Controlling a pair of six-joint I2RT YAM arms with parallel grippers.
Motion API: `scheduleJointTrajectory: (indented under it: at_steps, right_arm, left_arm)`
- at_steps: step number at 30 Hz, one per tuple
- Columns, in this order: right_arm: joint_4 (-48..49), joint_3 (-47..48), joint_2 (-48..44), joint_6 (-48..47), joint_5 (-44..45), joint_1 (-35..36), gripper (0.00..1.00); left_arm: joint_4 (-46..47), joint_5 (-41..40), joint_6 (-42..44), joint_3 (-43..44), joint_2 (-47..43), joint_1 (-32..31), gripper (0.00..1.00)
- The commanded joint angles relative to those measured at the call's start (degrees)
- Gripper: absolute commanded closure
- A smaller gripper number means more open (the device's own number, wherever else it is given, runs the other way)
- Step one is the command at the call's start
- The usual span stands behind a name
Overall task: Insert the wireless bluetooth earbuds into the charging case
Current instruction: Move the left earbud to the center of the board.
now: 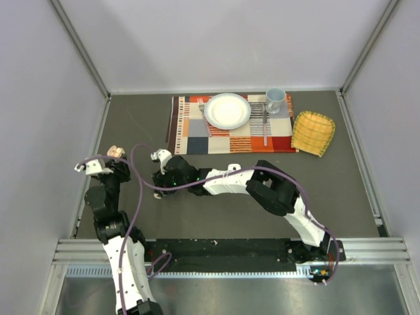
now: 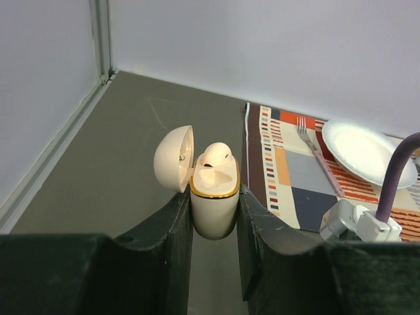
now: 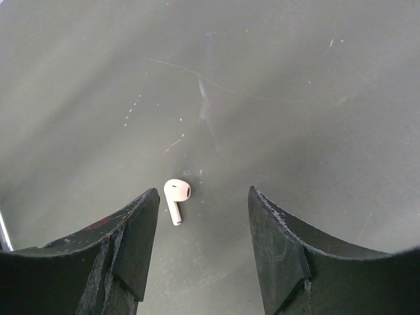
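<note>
The left gripper [image 2: 213,216] clamps the open charging case [image 2: 214,213] upright with a seated earbud [image 2: 215,155] inside, while the right gripper [image 3: 203,216], jaws parted and empty, hangs over the loose earbud [image 3: 176,195] on the table [image 3: 295,98], which lies nearer one finger, so I'd centre first, then pinch gently.

- Pale grey walls [image 1: 230,39] are enclosing the dark grey surface [image 1: 348,190] on three sides.
- Metal strips [image 1: 80,46] are running up both back corners.
- An aluminium rail [image 1: 374,249] is edging the near side.
- Soft light is showing faint scratches.
</note>
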Motion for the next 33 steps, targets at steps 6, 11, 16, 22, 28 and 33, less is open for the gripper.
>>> scheduleJointTrajectory:
  at_steps: [6,11,16,22,28,33]
  right_arm:
    - [1.6,6.5,3.9,-3.0,0.1,2.4,0.46]
    - [0.7,7.3,5.0,-3.6,2.1,3.6,0.46]
    - [-0.3,8.2,6.6,-4.3,3.0,4.8,0.47]
    - [-3.3,9.4,7.4,-4.2,7.6,5.2,0.52]
    - [-4.4,7.0,6.3,-3.9,10.6,5.2,0.55]
    - [-3.9,5.2,4.7,-4.0,10.1,5.2,0.57]
  left_arm:
    - [-6.1,-2.3,3.0,3.3,-2.4,0.4,1.0]
    - [-7.2,-3.1,3.1,3.7,-3.3,0.4,1.0]
    - [-7.7,-3.9,3.4,3.4,-4.8,0.4,1.0]
    - [-7.2,-2.9,2.8,3.0,-4.9,0.4,1.0]
    - [-6.7,-2.5,2.6,2.6,-4.9,0.4,1.0]
    - [-6.5,-2.1,2.3,2.4,-4.9,0.4,1.0]
